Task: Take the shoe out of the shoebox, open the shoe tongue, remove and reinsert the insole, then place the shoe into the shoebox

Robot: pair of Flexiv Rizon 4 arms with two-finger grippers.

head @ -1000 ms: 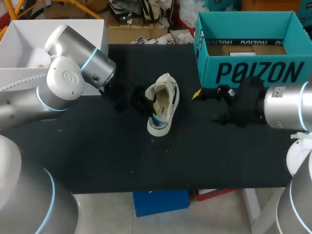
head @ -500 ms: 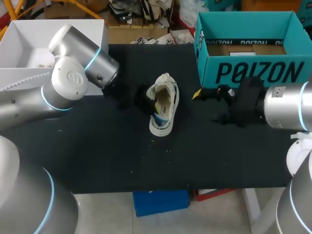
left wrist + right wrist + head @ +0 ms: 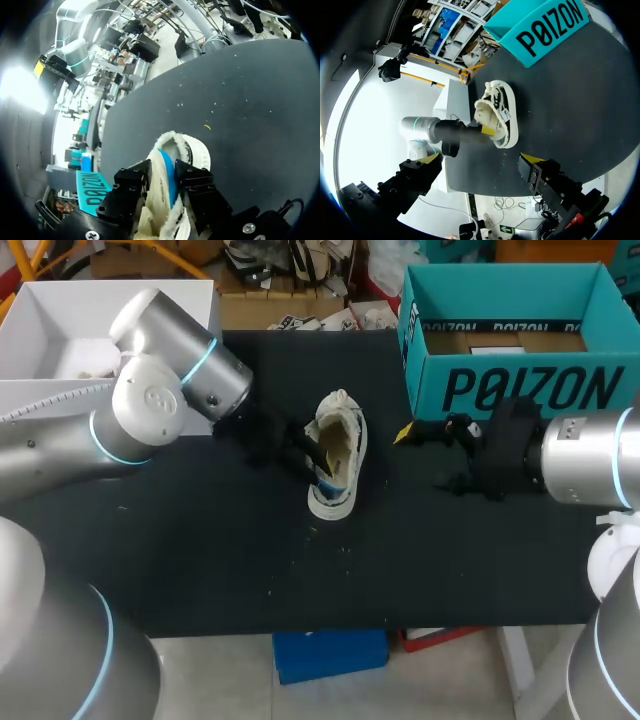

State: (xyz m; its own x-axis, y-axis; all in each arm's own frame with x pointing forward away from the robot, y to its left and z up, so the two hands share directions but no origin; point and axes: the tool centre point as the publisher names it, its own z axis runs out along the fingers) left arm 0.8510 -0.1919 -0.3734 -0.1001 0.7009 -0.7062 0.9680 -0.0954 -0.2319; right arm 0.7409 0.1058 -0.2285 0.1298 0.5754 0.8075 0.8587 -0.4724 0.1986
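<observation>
A white low sneaker (image 3: 340, 445) lies on the black table (image 3: 200, 550), its heel toward the near edge. My left gripper (image 3: 312, 458) reaches into it from the left. In the left wrist view the gripper (image 3: 162, 171) is open a little. Its fingers stand astride the shoe's (image 3: 194, 154) fleecy side wall and the edge of the blue insole (image 3: 169, 182). The right wrist view shows the shoe (image 3: 501, 116) with the left gripper (image 3: 487, 131) at its opening. My right gripper (image 3: 425, 457) stands wide open to the right of the shoe, empty (image 3: 481, 159). The teal shoebox (image 3: 520, 390) sits open at the back right.
A white open box (image 3: 110, 300) stands at the back left, behind my left arm. Bare black tabletop lies in front of the shoe and between the shoe and my right gripper.
My left arm has pushed rightward, deeper into the shoe, nudging it slightly right. Its fingers have spread a little. The right arm has kept still.
</observation>
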